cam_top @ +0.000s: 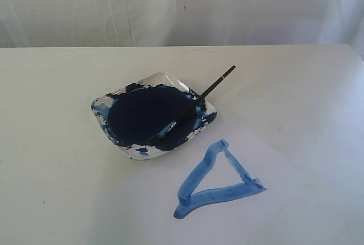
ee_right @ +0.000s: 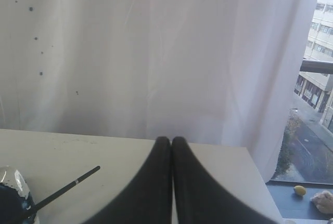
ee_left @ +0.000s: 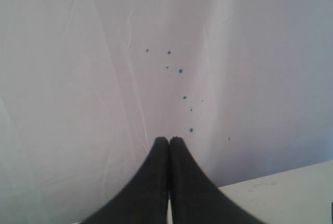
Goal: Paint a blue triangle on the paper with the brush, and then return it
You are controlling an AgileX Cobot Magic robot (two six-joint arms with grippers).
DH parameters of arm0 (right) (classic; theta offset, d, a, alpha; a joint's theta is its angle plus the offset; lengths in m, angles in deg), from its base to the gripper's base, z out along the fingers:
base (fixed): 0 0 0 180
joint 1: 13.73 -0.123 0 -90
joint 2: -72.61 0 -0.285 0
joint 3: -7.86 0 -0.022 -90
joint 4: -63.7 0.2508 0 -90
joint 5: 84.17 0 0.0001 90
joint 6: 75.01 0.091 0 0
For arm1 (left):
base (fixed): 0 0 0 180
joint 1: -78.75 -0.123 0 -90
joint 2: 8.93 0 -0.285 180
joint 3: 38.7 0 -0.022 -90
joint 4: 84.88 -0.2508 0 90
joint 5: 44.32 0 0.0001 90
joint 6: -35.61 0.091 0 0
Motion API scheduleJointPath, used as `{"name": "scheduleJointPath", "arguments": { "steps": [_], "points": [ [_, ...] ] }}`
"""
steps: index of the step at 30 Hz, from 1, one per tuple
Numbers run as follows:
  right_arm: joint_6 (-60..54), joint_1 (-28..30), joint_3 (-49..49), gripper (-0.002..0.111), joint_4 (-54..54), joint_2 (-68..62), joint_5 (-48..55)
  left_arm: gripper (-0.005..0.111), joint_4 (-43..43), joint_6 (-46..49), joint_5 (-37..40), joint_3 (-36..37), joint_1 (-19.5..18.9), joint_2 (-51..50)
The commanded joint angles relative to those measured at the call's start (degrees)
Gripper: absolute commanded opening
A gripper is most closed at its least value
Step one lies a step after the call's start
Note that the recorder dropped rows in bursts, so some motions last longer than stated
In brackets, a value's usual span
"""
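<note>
Backdrop: a white fabric curtain (cam_top: 170, 6), softly creased, with fine blue specks (ee_left: 180, 70) on it. The desk (cam_top: 57, 86) is matt off-white and flat. The paper (cam_top: 223, 175) lies on the desk's near half, smooth, a shade brighter than the desk, its edges faint. The dish (cam_top: 132, 151) sits near desk centre: shallow, rounded-square, glossy, its rim smeared, holding a dark navy pool. The blue triangle (cam_top: 199, 174) lies on the paper at about 4 o'clock from the dish, a closed light-blue outline in thick, wet-looking strokes, heaviest at its 7 o'clock corner. The brush (cam_top: 196, 104) rests in the dish, bristles in the pool toward 7 o'clock, its thin black handle crossing the rim and overhanging toward 1 o'clock. Left hand (ee_left: 169, 141) and right hand (ee_right: 171, 140) each have their fingers pressed together with nothing between them; both sit outside the exterior view. Assessment: the task appears complete. Risks: the overhanging handle could tip or roll off the slick rim if knocked, marking the desk; the heavy corner could run; any arm sweep over the wet outline would smear it.
</note>
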State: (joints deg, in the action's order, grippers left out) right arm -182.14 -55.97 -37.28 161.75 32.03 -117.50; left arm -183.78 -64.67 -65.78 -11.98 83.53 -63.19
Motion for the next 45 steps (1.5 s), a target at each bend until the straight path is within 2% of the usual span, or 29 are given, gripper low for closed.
{"name": "scheduleJointPath", "arguments": {
  "steps": [1, 18, 19, 20, 21, 22, 25, 26, 28, 30, 31, 33, 36, 39, 41, 45],
  "points": [
    [-0.7, 0.0, -0.1, 0.0, 0.0, 0.3, -0.2, 0.0, -1.0, 0.0, 0.1, -0.3, -0.1, 0.4],
    [-0.7, 0.0, -0.1, 0.0, 0.0, 0.3, -0.2, 0.0, -0.5, 2.0, 0.2, 0.0, -0.1, 0.2],
    [-0.7, 0.0, -0.1, 0.0, 0.0, 0.3, -0.2, 0.0, 6.8, 7.7, 0.4, 0.8, -0.1, 0.2],
    [-0.7, 0.0, -0.1, 0.0, 0.0, 0.3, -0.2, 0.0, 23.4, 22.8, 0.6, 4.2, -0.1, 0.7],
    [-0.7, 0.0, -0.1, 0.0, 0.0, 0.3, -0.2, 0.0, 34.1, 32.8, 0.5, 6.6, -0.1, 1.3],
    [-0.7, 0.0, -0.1, 0.0, 0.0, 0.3, -0.2, 0.0, 50.2, 48.3, 0.1, 11.0, 0.0, 3.2],
    [-0.7, 0.0, -0.1, 0.0, 0.0, 0.3, -0.4, 0.0, 75.9, 69.4, 2.6, 18.8, 0.0, 8.5],
    [-0.7, 0.0, -0.1, 0.0, 0.0, 0.3, -0.4, 0.0, 89.7, 82.5, 6.3, 22.4, 0.0, 12.0],
    [-0.7, 0.0, -0.1, 0.0, 0.0, 0.3, -0.5, 0.0, 98.9, 96.3, 10.8, 24.4, 0.0, 15.1],
    [-0.7, 0.0, -0.1, 0.0, 0.0, 0.3, -0.5, 0.0, 111.6, 113.5, 15.3, 26.4, 0.0, 18.6],
    [-0.7, 0.0, -0.1, 0.0, 0.0, 0.3, -0.5, 0.0, 119.4, 128.3, 19.5, 27.8, 0.0, 21.1],
    [-0.7, 0.0, -0.1, 0.0, 0.0, 0.3, -0.5, 0.0, 120.9, 133.5, 24.4, 29.1, 0.0, 23.8],
    [-0.7, 0.0, -0.1, 0.0, 0.0, 0.3, -0.5, 0.0, 118.5, 133.5, 31.6, 31.4, -0.1, 27.7],
    [-0.7, 0.0, -0.1, 0.0, 0.0, 0.3, -0.5, 0.0, 116.5, 131.9, 33.5, 35.0, -0.1, 31.2],
    [-0.7, 0.0, -0.1, 0.0, 0.0, 0.3, -0.5, 0.0, 112.7, 126.4, 33.1, 37.4, -0.1, 33.2],
    [-0.7, 0.0, -0.1, 0.0, 0.0, 0.3, -0.5, 0.0, 100.1, 109.2, 32.6, 42.1, -0.1, 36.2]
  ]
}}
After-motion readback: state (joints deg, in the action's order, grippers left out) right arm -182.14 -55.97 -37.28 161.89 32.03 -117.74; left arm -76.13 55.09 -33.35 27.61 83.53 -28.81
